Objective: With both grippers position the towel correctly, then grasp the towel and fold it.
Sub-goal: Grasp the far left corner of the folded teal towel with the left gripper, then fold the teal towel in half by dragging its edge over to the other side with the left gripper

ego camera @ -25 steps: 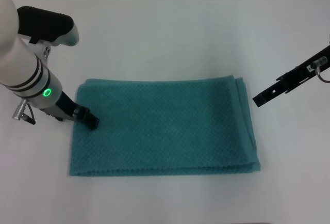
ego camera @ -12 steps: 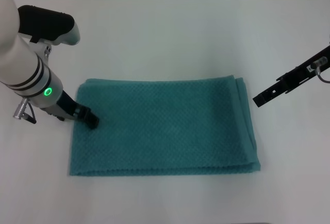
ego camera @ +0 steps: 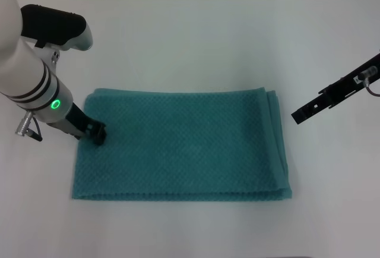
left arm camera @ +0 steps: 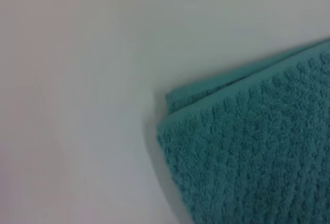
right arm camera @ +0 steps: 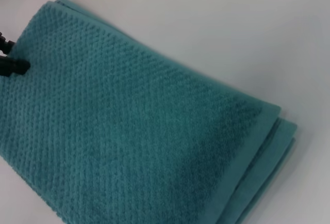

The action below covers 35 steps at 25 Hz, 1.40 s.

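**Squaring the towel before the fold**

The teal-green waffle-weave rectangular towel (ego camera: 181, 145) lies flat on the white counter (ego camera: 196, 44), its layered edges toward the robot's right. The left pincer (ego camera: 97, 134) presses on the cloth's left end near the far corner; its fingers are apart. The right pincer (ego camera: 303, 113) hovers just off the layered end, though whether its fingers are open I cannot tell. Drag gently, keeping even downward pressure so the layers don't bunch.

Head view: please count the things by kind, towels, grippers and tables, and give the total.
Towel: 1, teal-green, lying flat.
Grippers: 2, the left gripper on the towel's left part, the right gripper beside its right edge, apart from it.
Table: 1, white.
Total: 4
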Each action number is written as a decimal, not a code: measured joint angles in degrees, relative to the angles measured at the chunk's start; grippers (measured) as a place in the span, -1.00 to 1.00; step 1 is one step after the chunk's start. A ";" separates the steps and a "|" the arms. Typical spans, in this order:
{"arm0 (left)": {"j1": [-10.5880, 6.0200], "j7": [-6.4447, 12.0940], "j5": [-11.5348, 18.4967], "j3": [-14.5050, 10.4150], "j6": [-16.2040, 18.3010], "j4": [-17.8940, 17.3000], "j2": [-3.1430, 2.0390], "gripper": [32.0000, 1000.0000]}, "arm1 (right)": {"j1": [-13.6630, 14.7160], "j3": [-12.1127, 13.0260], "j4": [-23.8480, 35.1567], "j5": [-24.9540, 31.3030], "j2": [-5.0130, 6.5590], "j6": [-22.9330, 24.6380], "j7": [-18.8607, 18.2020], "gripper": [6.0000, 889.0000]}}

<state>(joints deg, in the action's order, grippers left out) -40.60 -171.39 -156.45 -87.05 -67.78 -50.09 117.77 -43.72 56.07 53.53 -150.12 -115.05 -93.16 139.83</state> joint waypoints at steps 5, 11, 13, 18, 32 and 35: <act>0.00 0.00 0.01 0.02 -0.09 -0.03 0.00 -0.08 | 0.03 0.00 0.00 0.00 0.00 0.00 0.00 0.97; 0.00 -0.05 0.00 -0.03 -0.18 -0.06 0.00 -0.59 | 0.04 0.09 0.00 0.00 0.00 0.00 0.00 0.97; 0.00 -0.08 -0.01 -0.03 -0.48 -0.08 0.00 -0.73 | 0.04 0.10 0.00 0.00 0.00 0.00 0.00 0.97; -0.14 -0.09 -0.24 0.03 -0.89 -0.09 0.00 -0.87 | 0.01 0.10 0.00 0.00 0.00 0.00 0.00 0.97; -0.17 -0.02 -6.53 1.33 -2.76 -1.37 -0.44 -0.89 | 0.32 0.01 -0.37 0.00 0.00 0.56 0.00 0.97; 0.07 0.07 -8.15 2.44 -3.44 -1.82 -0.96 -0.89 | 0.31 0.00 -0.74 0.00 0.00 0.71 0.00 0.97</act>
<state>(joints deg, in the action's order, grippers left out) -40.53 -171.32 -164.60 -84.61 -71.22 -51.91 116.81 -43.41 56.07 52.78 -150.12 -115.05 -92.46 139.83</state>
